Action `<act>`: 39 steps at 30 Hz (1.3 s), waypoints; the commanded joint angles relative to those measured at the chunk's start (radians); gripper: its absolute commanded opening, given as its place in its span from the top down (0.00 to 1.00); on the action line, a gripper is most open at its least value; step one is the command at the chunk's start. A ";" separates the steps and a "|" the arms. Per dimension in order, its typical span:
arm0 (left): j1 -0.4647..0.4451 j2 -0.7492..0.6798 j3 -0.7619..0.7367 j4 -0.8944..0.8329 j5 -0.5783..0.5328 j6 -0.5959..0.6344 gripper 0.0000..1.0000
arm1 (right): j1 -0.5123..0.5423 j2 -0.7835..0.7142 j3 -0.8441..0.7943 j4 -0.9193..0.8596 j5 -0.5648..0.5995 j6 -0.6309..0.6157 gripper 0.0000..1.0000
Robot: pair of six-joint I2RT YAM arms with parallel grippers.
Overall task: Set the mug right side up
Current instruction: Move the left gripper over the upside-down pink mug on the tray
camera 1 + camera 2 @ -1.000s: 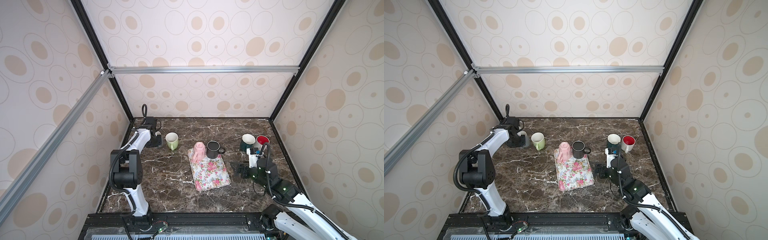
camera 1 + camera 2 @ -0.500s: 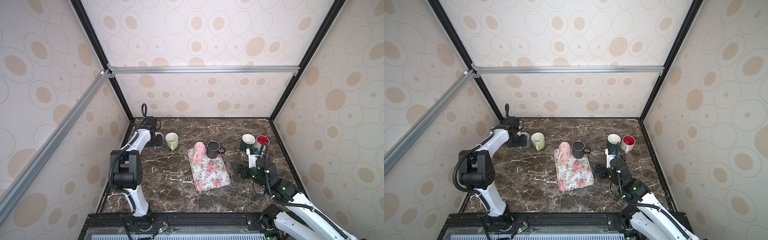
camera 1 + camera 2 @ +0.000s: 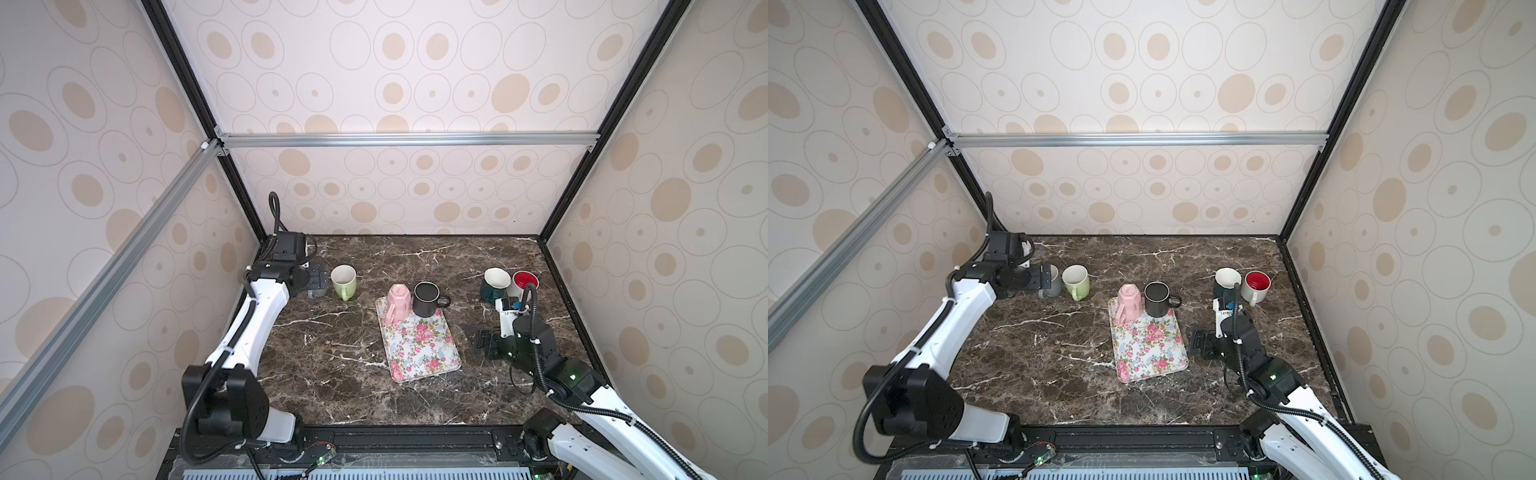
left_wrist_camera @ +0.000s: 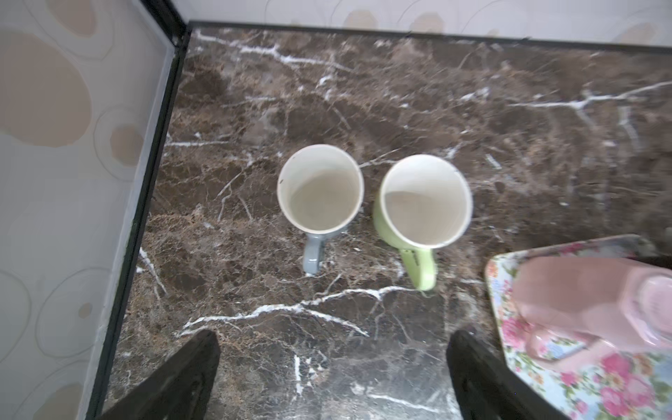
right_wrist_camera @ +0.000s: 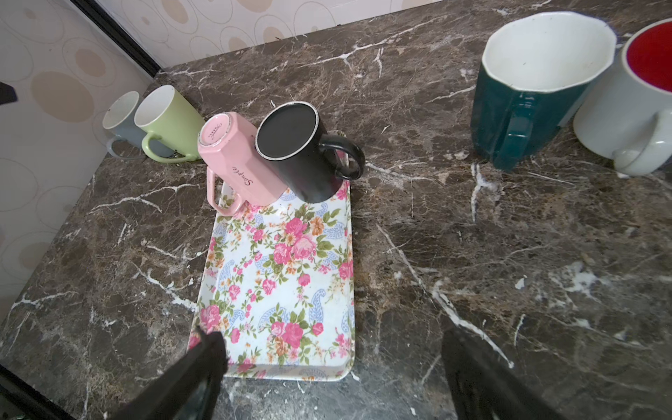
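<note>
My left tool (image 4: 332, 342) stands wide with nothing between its dark fingers, clear of the small grey mug (image 4: 320, 196). That mug is a glazed cylinder with a pale inside, standing mouth up on the brown, white-veined marble counter (image 4: 472, 91). Just beside it is a taller light-green mug (image 4: 423, 203), also upright. My right tool (image 5: 334, 342) is wide and empty too, by the near end of the glossy floral tray (image 5: 276, 283). At the tray's far end a faceted pink mug (image 5: 236, 160) sits base up, just beside an upright matte black mug (image 5: 294, 145).
</note>
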 commanded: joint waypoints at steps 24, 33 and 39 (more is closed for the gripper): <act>-0.474 -0.038 -0.292 0.334 0.026 -0.054 0.02 | -0.002 0.005 0.016 -0.094 -0.139 0.103 0.05; -0.525 0.022 -0.350 0.448 -0.021 -0.102 0.02 | -0.002 0.096 0.044 0.015 -0.118 0.120 0.05; -0.543 0.108 -0.319 0.455 0.000 -0.100 0.06 | -0.002 0.124 0.038 0.059 -0.118 0.145 0.06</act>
